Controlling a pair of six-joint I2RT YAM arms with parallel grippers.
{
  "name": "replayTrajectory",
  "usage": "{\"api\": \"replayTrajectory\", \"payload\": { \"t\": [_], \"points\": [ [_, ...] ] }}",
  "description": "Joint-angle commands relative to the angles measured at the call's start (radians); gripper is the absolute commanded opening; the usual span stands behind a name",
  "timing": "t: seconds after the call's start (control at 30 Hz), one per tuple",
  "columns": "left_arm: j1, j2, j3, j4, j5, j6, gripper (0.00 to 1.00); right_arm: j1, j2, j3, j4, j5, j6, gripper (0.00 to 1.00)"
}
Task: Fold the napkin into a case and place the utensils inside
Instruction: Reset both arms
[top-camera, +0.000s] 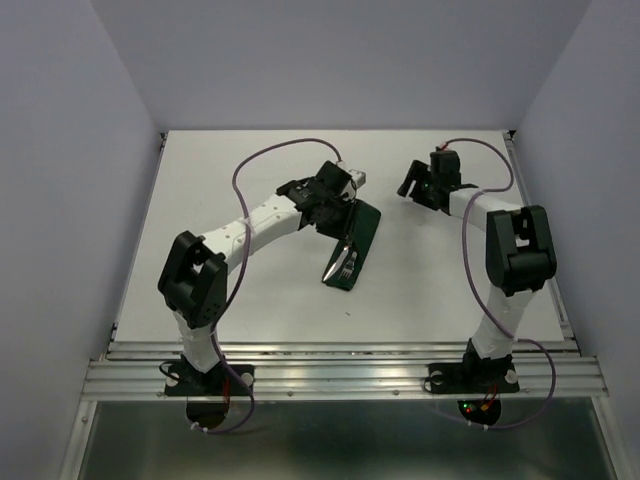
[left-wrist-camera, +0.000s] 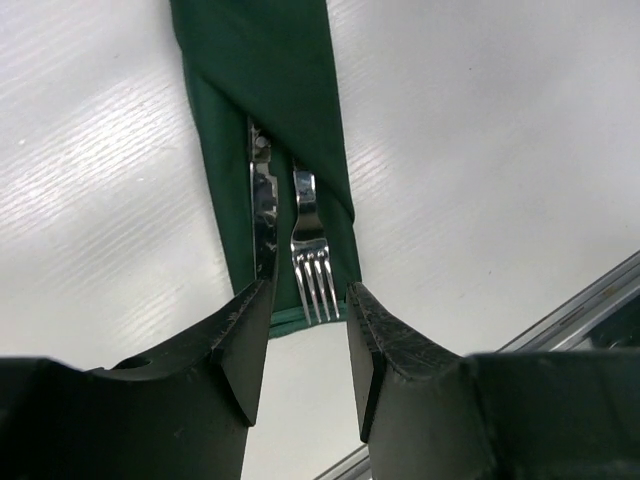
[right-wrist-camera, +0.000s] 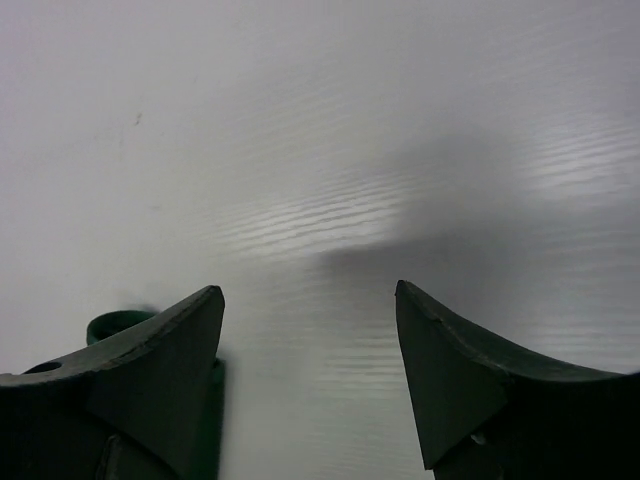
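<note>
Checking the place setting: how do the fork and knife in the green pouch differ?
The silver metal knife shows a plain flat blade; the silver metal fork ends in four tines. More of the knife is exposed; the dark green cloth pouch covers the fork further down. Both lie side by side, handles hidden under the fold.

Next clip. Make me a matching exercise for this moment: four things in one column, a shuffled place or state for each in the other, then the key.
Things
1. fork
2. knife
3. case
4. right gripper

Places or states
A. open, with only bare table under it
B. dark green, folded long and narrow, lying flat
C. tucked into the cloth, tines sticking out
D. tucked into the cloth, blade showing beside the tines

Pairs: 1-C, 2-D, 3-B, 4-A
</note>
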Motion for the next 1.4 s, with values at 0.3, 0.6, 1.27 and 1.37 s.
{"api": "replayTrajectory", "payload": {
  "t": [0.3, 0.6, 1.27, 1.37],
  "points": [
    [0.117, -0.030, 0.016, 0.103, 0.123, -0.013, 0.43, 0.005, -0.237, -0.166, 0.081, -0.142, -0.029, 0.50],
    [0.174, -0.050, -0.014, 0.074, 0.074, -0.004, 0.41, 0.192, -0.112, -0.052, 0.063, -0.182, -0.042, 0.30],
    [0.259, -0.171, -0.168, 0.109, 0.071, -0.001, 0.41, 0.235, 0.100, 0.135, 0.000, -0.144, -0.023, 0.28],
    [0.260, -0.179, -0.163, 0.109, 0.069, -0.001, 0.41, 0.235, 0.010, 0.121, -0.006, -0.081, -0.040, 0.34]
  ]
}}
